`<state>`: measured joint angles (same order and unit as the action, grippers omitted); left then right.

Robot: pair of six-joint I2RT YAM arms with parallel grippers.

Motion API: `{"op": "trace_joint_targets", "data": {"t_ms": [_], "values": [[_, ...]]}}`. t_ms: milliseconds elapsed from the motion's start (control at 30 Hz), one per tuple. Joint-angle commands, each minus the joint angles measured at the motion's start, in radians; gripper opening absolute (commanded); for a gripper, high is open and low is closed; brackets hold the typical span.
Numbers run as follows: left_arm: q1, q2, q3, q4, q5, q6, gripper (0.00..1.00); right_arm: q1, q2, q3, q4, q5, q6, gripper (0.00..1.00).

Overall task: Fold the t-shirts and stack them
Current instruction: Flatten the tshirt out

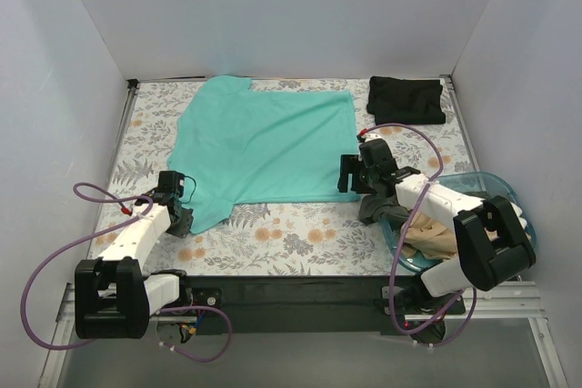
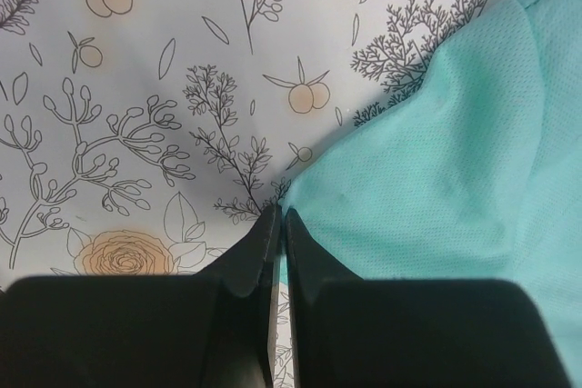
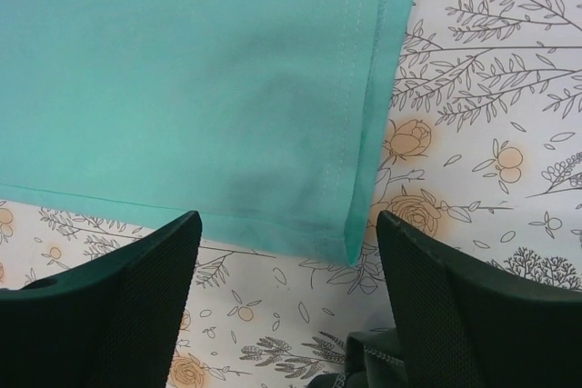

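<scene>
1. A teal t-shirt (image 1: pixel 264 147) lies flat on the flowery tablecloth (image 1: pixel 300 233).
2. A black t-shirt (image 1: pixel 406 99) sits folded in the far right corner.
3. The left gripper (image 1: pixel 179 209) is at the teal one's near left edge, the right gripper (image 1: pixel 349 174) by its near right corner.
4. A blue basket (image 1: pixel 511 195) holds tan cloth (image 1: pixel 432 238).

The teal t-shirt (image 1: pixel 273 143) and black t-shirt (image 1: pixel 406 99) lie on a white tablecloth (image 1: pixel 300 238) printed with grey-and-orange flowers.

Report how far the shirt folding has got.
Done: the black t-shirt lies folded at the far right. In hand: the teal t-shirt is spread out, left pincer shut at its near-left edge, right pincer open over its near-right corner. Remaining: folding it, plus the tan t-shirt in the basket.
</scene>
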<state>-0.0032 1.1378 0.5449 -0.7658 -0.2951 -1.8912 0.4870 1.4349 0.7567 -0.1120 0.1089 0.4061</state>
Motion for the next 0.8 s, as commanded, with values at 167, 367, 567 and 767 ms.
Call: {"op": "trace_joint_targets", "data": {"t_ms": [167,367,567,767], "values": [[0.000,0.007,0.030,0.019,-0.015,0.012,0.00,-0.022,0.076,0.009,-0.080,-0.023,-0.001,0.77],[0.002,-0.001,0.033,0.026,-0.010,0.014,0.00,-0.024,0.122,0.052,-0.127,0.003,-0.016,0.70],[0.000,-0.009,0.046,0.026,-0.010,0.017,0.00,-0.024,0.130,0.062,-0.135,0.041,-0.015,0.57],[0.002,-0.029,0.067,0.022,-0.006,0.027,0.00,-0.022,0.147,0.085,-0.130,0.034,-0.027,0.32]]}}
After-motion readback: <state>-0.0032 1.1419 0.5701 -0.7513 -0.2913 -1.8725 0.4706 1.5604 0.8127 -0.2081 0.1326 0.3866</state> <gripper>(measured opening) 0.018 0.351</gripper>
